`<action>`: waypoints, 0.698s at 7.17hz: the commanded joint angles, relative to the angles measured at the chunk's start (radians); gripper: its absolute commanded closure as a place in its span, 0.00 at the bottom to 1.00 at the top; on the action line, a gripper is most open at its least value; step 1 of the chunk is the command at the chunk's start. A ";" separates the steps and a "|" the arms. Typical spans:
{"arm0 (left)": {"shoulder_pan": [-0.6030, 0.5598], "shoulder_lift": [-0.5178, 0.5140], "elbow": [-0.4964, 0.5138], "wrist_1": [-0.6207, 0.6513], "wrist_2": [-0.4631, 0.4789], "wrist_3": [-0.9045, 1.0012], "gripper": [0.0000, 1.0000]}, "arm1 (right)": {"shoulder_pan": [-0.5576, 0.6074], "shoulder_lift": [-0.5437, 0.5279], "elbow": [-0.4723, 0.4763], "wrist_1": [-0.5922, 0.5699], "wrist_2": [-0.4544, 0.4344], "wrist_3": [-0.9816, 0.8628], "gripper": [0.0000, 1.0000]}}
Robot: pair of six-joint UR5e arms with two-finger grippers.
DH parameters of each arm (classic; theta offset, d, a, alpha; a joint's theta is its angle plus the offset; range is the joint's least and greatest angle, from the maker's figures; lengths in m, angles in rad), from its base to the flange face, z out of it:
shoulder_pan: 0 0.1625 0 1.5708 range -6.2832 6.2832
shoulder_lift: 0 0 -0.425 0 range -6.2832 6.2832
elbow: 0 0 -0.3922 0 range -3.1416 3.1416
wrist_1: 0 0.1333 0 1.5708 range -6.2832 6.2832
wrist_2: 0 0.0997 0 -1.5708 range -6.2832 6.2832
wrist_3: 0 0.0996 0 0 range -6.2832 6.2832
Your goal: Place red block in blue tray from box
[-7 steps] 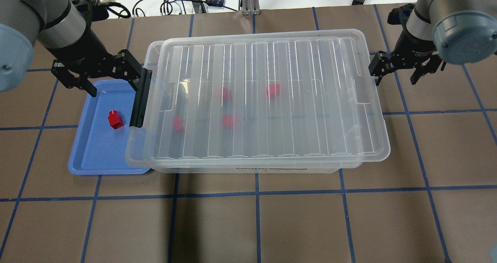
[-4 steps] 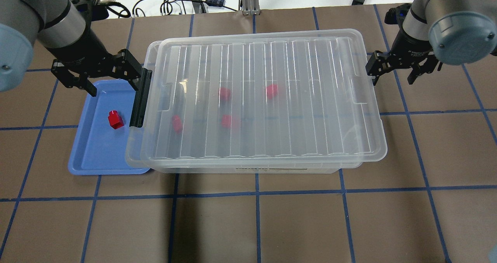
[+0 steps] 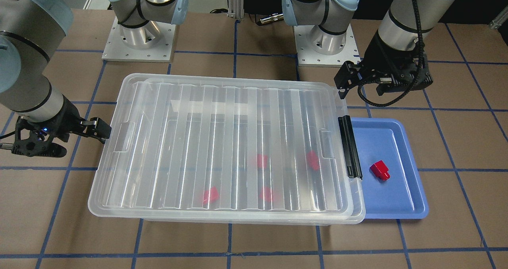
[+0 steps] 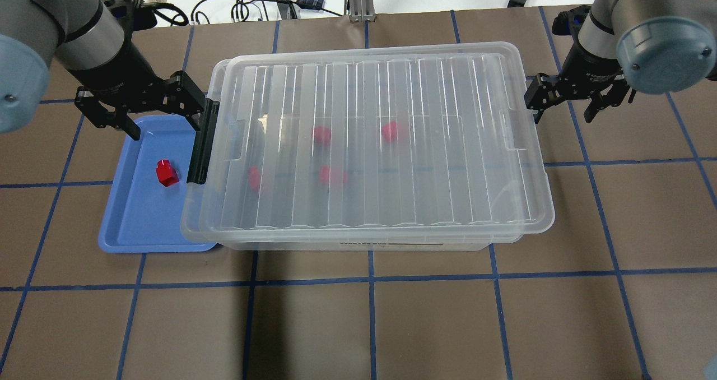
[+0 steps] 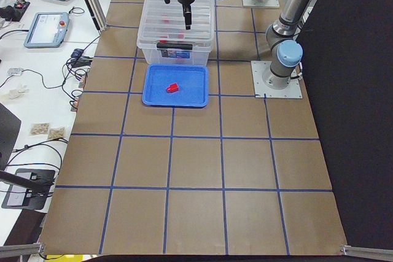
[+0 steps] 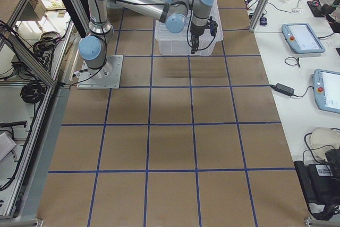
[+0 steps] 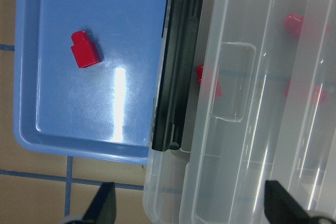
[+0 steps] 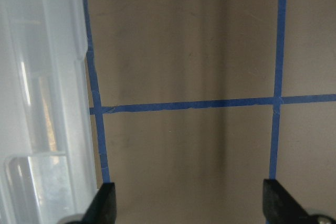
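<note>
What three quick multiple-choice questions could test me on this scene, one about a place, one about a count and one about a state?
1. Where does the loose red block lie?
A. in the blue tray
B. on top of the lid
C. on the bare table

2. How many red blocks show inside the box through its lid?
A. two
B. four
C. six

3. What state is the left end effector in?
A. shut on a block
B. open and empty
C. shut on the latch

Answers: 1 A, the block rests on the tray's floor, outside the box. 2 B, four red shapes show through the ribbed lid. 3 B, its fingers stand wide apart in the left wrist view with nothing held between them.
</note>
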 commanded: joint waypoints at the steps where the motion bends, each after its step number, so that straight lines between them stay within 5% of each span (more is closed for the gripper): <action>1: 0.001 0.001 -0.001 0.009 -0.002 0.003 0.00 | 0.001 0.000 -0.011 -0.005 -0.009 -0.010 0.00; 5: -0.001 0.003 -0.001 0.029 -0.005 0.011 0.00 | 0.001 -0.090 -0.146 0.147 0.002 -0.001 0.00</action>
